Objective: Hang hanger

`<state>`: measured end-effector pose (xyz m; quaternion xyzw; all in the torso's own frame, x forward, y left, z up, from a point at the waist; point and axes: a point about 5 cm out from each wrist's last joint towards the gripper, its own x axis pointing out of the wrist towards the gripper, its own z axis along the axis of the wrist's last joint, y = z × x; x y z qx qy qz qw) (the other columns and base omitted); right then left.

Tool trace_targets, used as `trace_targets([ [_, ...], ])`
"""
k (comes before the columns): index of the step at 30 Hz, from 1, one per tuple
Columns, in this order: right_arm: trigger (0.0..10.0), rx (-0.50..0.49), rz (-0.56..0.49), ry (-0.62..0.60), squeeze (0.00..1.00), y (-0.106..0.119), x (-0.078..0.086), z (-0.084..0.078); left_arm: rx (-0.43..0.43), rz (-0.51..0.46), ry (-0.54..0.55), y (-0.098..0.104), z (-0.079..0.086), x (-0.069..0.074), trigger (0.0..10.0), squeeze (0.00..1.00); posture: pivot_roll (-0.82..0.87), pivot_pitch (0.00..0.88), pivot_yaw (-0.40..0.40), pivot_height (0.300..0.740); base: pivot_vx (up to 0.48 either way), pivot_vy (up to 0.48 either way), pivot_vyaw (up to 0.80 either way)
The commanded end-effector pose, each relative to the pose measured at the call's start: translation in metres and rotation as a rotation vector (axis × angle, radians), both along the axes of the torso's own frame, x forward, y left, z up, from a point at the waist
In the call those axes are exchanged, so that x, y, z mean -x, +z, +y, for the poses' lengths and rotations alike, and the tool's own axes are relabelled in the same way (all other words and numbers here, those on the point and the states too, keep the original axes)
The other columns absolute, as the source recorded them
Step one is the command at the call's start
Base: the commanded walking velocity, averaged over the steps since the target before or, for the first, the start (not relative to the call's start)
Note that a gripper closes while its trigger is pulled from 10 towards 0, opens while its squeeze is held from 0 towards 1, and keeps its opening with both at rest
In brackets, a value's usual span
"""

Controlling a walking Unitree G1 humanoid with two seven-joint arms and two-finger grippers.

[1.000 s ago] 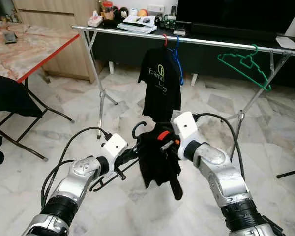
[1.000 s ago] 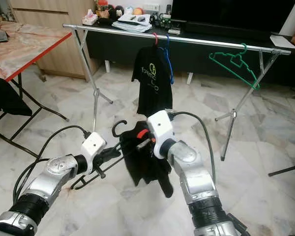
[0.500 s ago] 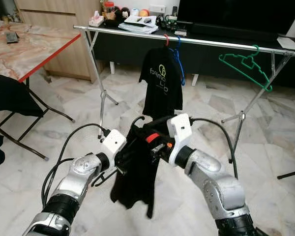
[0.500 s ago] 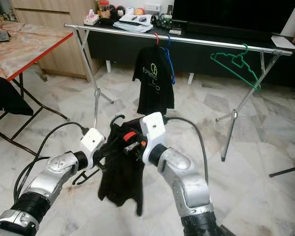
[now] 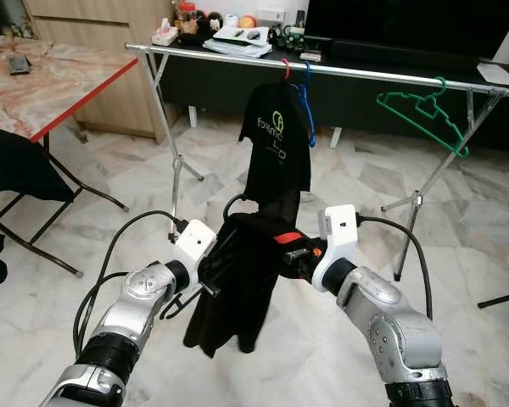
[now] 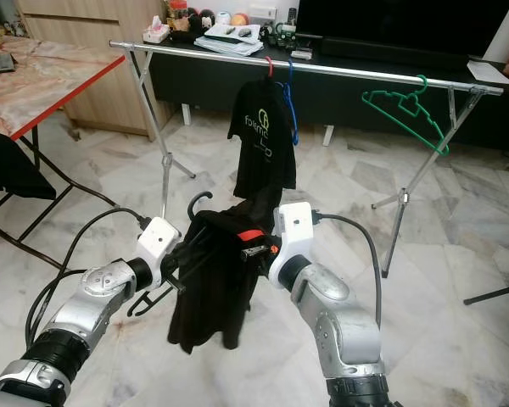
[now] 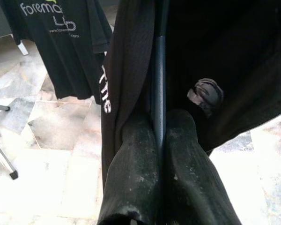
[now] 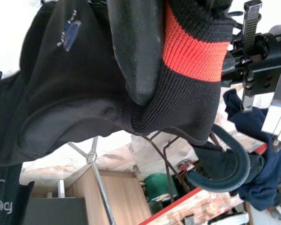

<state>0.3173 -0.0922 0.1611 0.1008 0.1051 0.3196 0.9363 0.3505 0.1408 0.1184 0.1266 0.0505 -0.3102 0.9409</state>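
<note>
A black garment (image 5: 237, 288) with a red collar band (image 8: 192, 42) is draped over a dark hanger, whose hook (image 5: 231, 203) sticks up above it. My left gripper (image 5: 210, 273) is shut on the hanger's bar (image 7: 158, 70), low at the garment's left side. My right gripper (image 5: 288, 253) is shut on the garment at the red band, on its right side. Farther off, the silver clothes rail (image 5: 365, 75) carries a black printed T-shirt (image 5: 276, 144) on a red hanger, a blue hanger (image 5: 309, 110) and a bare green hanger (image 5: 424, 110).
The rail's crossed legs (image 5: 176, 170) stand on the marble floor ahead. A marble-topped table with a red edge (image 5: 76, 97) and a black chair draped with cloth (image 5: 17, 170) are on the left. A dark, cluttered console (image 5: 237, 38) runs behind the rail.
My right gripper has swung left to the hanger and then back right, drawing the bunched garment out over the hanger. The garment now hangs lower and spread; the left gripper barely moved.
</note>
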Motion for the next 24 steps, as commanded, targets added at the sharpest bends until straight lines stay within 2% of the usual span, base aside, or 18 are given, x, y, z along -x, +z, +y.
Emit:
trace_targets([
  [1,10.0,0.011,-0.012,0.058,0.00,0.001,0.006,0.005,0.034,-0.039,0.004,0.009,0.000,-0.004,10.0,0.00,-0.06,0.112,-0.047,0.740,0.000,0.000,0.00],
  [2,10.0,0.016,-0.014,0.067,0.00,0.001,0.007,0.006,0.034,-0.039,0.004,0.009,0.000,-0.004,10.0,0.00,-0.06,0.112,-0.047,0.740,0.000,0.000,0.00],
  [3,10.0,0.028,-0.016,0.076,0.45,0.000,0.009,0.006,0.035,-0.040,0.005,0.010,0.000,-0.004,10.0,0.00,-0.06,0.112,-0.047,0.740,0.000,0.000,0.00],
  [5,10.0,0.040,-0.017,0.083,0.45,-0.002,0.010,0.006,0.038,-0.041,0.005,0.010,0.000,-0.004,10.0,0.00,-0.06,0.113,-0.047,0.740,0.000,0.000,0.00],
  [6,10.0,0.045,-0.015,0.081,0.68,-0.003,0.010,0.005,0.040,-0.041,0.005,0.010,0.000,-0.004,10.0,0.00,-0.06,0.113,-0.047,0.740,0.000,0.000,0.00],
  [9,10.0,0.064,-0.011,0.067,0.69,-0.006,0.009,0.001,0.053,-0.036,-0.011,0.010,-0.001,-0.003,10.0,0.00,-0.06,0.114,-0.047,0.740,0.000,0.000,0.00],
  [10,10.0,0.066,-0.018,0.072,0.80,-0.005,0.009,0.001,0.055,-0.033,-0.019,0.010,-0.002,-0.002,10.0,0.00,-0.06,0.114,-0.048,0.740,0.000,0.000,0.00],
  [13,10.0,0.074,-0.026,0.080,0.80,-0.004,0.009,0.000,0.056,-0.034,-0.019,0.010,-0.002,-0.002,10.0,0.00,-0.06,0.114,-0.048,0.740,0.000,0.000,0.00],
  [14,10.0,0.083,-0.030,0.082,0.95,-0.004,0.009,0.000,0.056,-0.035,-0.017,0.010,-0.002,-0.002,10.0,0.00,-0.06,0.115,-0.050,0.740,0.000,0.000,0.00],
  [15,10.0,0.095,-0.034,0.085,1.00,-0.004,0.009,-0.001,0.057,-0.037,-0.015,0.010,-0.002,-0.002,10.0,0.00,-0.06,0.115,-0.050,0.740,0.000,0.000,0.00],
  [20,10.0,0.143,-0.028,0.067,1.00,-0.009,0.009,-0.005,0.061,-0.037,-0.016,0.010,-0.002,-0.003,10.0,0.00,-0.06,0.115,-0.050,0.740,0.000,0.000,0.00],
  [24,10.0,0.137,-0.029,0.062,0.99,-0.009,0.008,-0.005,0.065,-0.038,-0.015,0.010,-0.002,-0.003,10.0,0.00,-0.06,0.115,-0.050,0.740,0.000,0.000,0.00],
])
